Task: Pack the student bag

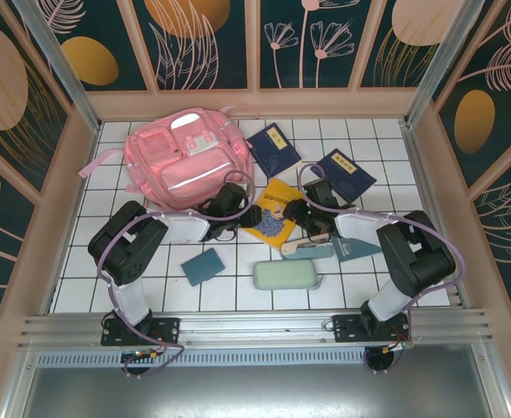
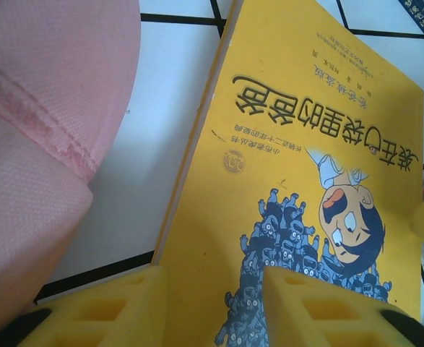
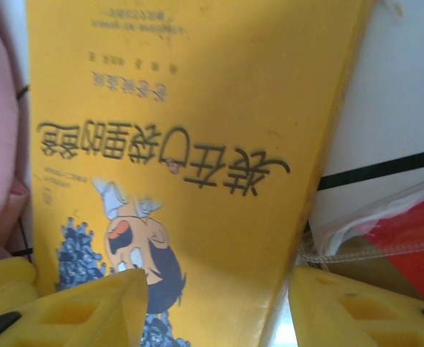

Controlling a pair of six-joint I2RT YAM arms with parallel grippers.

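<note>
The left end effector [image 2: 215,307] was seen partly open, its yellow fingers [image 2: 96,314] set a moderate gap apart at one long edge of a yellow book [image 2: 305,144]. One finger was placed at that edge and the other over the illustrated cover, and cover was visible in the gap. No clamp on the book could be made out. Whether the pads touched it could not be told.

The right end effector [image 3: 219,314] was likewise found partly open. Its jaws were spread across the opposite long edge of the same book, one finger over the cover and the other beyond the edge. A sliver of white was seen between edge and finger. Nothing was gripped by it.

In the top view the book was seen lying on the white tiled counter [image 1: 229,294], between the two end effectors.

The student bag [image 1: 185,161] was laid at the far left of the counter with its front pockets up, just beside the left end effector. In the left wrist view its pink fabric was seen close to the book's near edge.

Two dark blue books [image 1: 273,148] [image 1: 346,173] were placed behind the yellow one, the first beside the bag. A teal notebook [image 1: 203,266] and a pale green case [image 1: 285,276] were set nearer the arm bases. A clear pouch [image 3: 399,238] with red contents was seen just beside the right end effector's outer finger.
</note>
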